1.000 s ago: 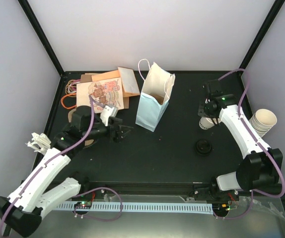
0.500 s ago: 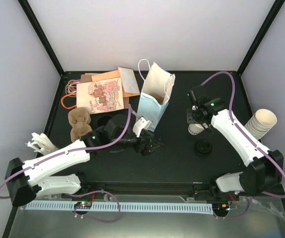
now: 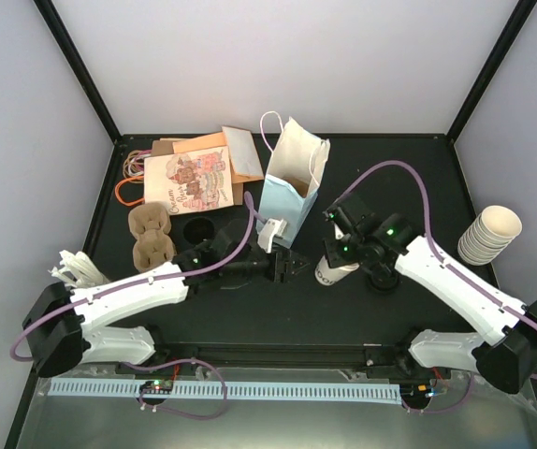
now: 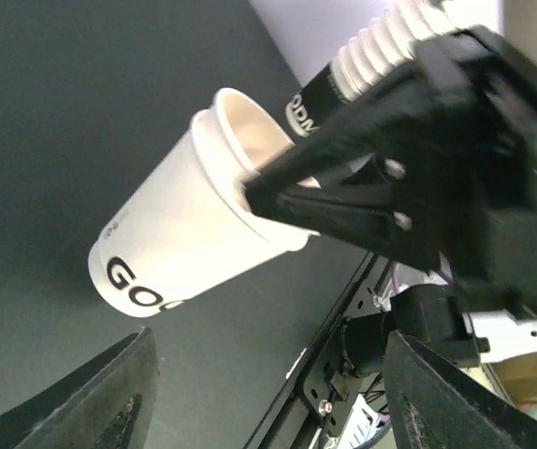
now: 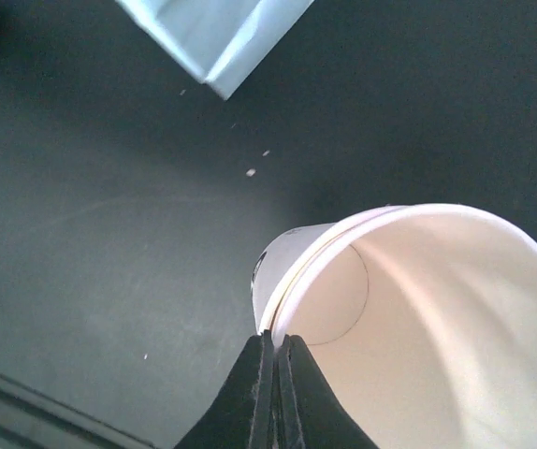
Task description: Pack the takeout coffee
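Note:
My right gripper (image 5: pixel 276 341) is shut on the rim of a lidless cream cup (image 5: pixel 437 318), one finger inside and one outside. The cup (image 3: pixel 329 273) hangs tilted at table centre, in front of the white paper bag (image 3: pixel 290 192). The rim looks double, like two nested cups. My left gripper (image 3: pixel 292 265) is open just left of the cup (image 4: pixel 184 243), touching nothing. A black disc (image 3: pixel 196 229) lies beside the brown carrier (image 3: pixel 153 234). Another black disc (image 3: pixel 383 285) is mostly hidden under my right arm. I cannot tell which one is the takeout coffee.
A stack of lidless cream cups (image 3: pixel 493 234) stands at the right edge. Flat printed and brown paper bags (image 3: pixel 194 173) lie at the back left. A white ribbed object (image 3: pixel 77 268) sits at the left edge. Black frame posts bound the table.
My right arm has carried the lidless cup from the right side to the front centre. The left arm has swung right toward it, and its jaws have narrowed somewhat.

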